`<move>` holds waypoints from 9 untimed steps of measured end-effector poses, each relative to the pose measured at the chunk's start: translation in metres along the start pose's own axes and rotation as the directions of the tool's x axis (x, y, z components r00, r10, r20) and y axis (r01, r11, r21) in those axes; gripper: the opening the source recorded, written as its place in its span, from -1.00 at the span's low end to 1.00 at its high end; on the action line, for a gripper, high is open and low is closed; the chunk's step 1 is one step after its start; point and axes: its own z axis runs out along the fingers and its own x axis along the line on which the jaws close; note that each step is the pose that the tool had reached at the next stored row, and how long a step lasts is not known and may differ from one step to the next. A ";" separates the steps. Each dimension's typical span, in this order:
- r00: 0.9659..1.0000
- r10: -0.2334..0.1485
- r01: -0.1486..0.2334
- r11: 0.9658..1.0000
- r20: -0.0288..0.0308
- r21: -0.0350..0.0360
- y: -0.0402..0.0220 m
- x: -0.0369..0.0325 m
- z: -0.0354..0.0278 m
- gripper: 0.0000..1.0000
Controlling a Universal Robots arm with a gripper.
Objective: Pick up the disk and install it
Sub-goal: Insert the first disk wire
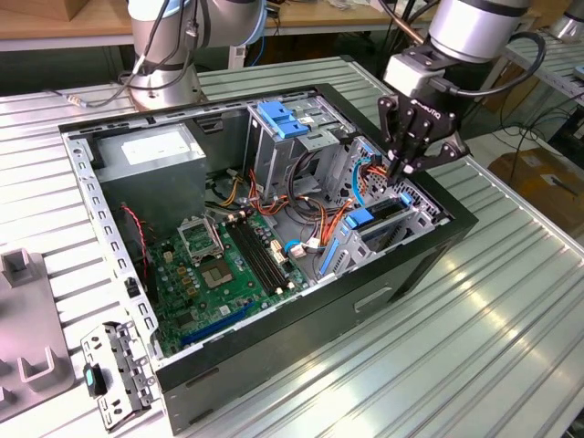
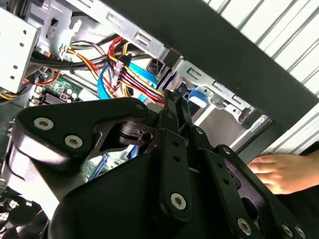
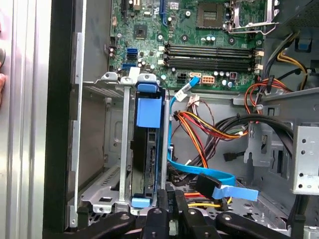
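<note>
Ribbed metal tabletop [image 1: 511, 301] is being used as the work surface, and an open black computer case [image 1: 383, 283] is lying on it on its side, with other benches and cartons in the background. Inside the case a green motherboard [image 1: 228, 274], a grey power supply [image 1: 151, 155] and a drive cage with a blue latch plate [image 1: 278, 119] are being shown.

The disk [image 3: 148, 149] is being seen standing on edge in a metal bay [image 3: 119, 149] by the case wall on the exterior view's right; its blue carrier rail [image 1: 383, 214] is being shown at the bay's mouth in the exterior view. It is judged to be already seated, or very nearly so.

The gripper [image 1: 401, 169] is being held directly above the end of that bay, amid the orange and blue cables [image 3: 209, 124]. Its fingers [image 2: 174, 107] are being kept drawn close together, with something thin most likely gripped between them; in the first wrist view they are being seen just beside the rail's near end, though contact cannot be confirmed.

The step in hand is judged to be the final pressing-home of the disk. Any further move is being judged to call for a straight, gentle push along the bay, clear of the cables.

A person's hand [image 2: 279, 172] is being rested just outside the case wall.
</note>
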 end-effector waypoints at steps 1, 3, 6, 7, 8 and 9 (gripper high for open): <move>1.000 0.000 0.000 1.000 0.000 0.000 0.0024 -0.0001 0.0004 -0.66; 1.000 0.001 -0.001 1.000 0.000 0.000 0.0041 0.0002 0.0012 -0.66; 1.000 0.003 -0.003 1.000 0.000 0.000 0.0045 0.0039 0.0030 -0.66; 1.000 0.003 -0.003 1.000 0.000 0.000 0.0048 0.0057 0.0036 -0.66; 1.000 0.003 -0.003 1.000 0.000 0.000 0.0061 0.0090 0.0052 -0.66; 1.000 0.004 -0.004 1.000 0.001 0.003 0.0088 0.0099 0.0073 -0.66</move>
